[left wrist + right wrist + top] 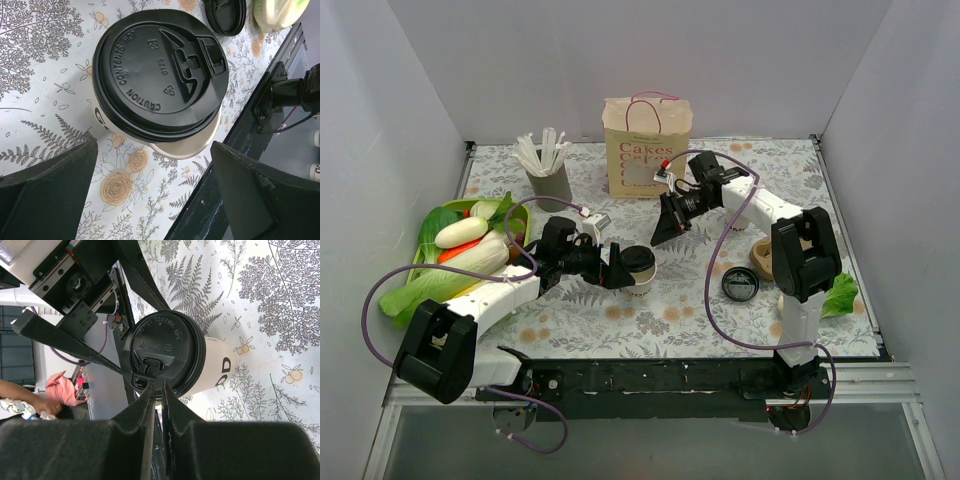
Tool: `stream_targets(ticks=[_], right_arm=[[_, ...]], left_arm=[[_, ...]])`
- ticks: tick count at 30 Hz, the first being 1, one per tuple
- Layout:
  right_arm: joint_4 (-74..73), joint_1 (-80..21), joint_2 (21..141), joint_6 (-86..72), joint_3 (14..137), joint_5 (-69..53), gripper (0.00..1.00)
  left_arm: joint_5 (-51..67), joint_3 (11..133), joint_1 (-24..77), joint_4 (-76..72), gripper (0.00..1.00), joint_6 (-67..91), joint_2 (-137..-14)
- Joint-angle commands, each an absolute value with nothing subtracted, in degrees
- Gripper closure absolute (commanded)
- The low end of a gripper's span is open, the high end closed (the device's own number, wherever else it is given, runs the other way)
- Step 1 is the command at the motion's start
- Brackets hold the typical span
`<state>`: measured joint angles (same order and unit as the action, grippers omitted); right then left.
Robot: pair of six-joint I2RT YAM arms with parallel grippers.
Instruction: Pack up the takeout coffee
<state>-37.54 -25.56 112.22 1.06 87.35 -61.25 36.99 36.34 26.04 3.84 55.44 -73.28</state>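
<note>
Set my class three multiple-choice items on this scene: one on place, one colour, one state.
1. The paper bag stands: A) at the far end; B) at the near edge; C) far left.
2. The lid of the takeout coffee is: A) white; B) black; C) green.
3. The left end effector is: A) shut on the coffee; B) open, astride the coffee; C) shut, empty.
Answers: 1 A, it stands rearmost; 2 B, plainly black from above; 3 B, gaps beside both fingers.
</note>
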Motion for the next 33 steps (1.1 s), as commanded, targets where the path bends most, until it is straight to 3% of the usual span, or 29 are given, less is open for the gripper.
stream_targets(ticks=[1, 18, 33], right_arm=[[-37.97, -25.31, 112.76, 2.2, 89.21, -61.52, 0.83], [-37.71, -25.31, 112.41, 2.28, 89.29, -61.52, 0.83], [-40.51, -22.76, 105.48, 7.01, 92.9, -59.6, 0.82]], left_arm=[[38.23, 37.18, 25.84, 2.99, 0.02, 54.58, -71.46], [38.23, 37.26, 25.75, 3.07, 0.02, 54.32, -71.46], [32.52, 59.49, 19.44, 16.7, 0.03, 34.83, -72.5]])
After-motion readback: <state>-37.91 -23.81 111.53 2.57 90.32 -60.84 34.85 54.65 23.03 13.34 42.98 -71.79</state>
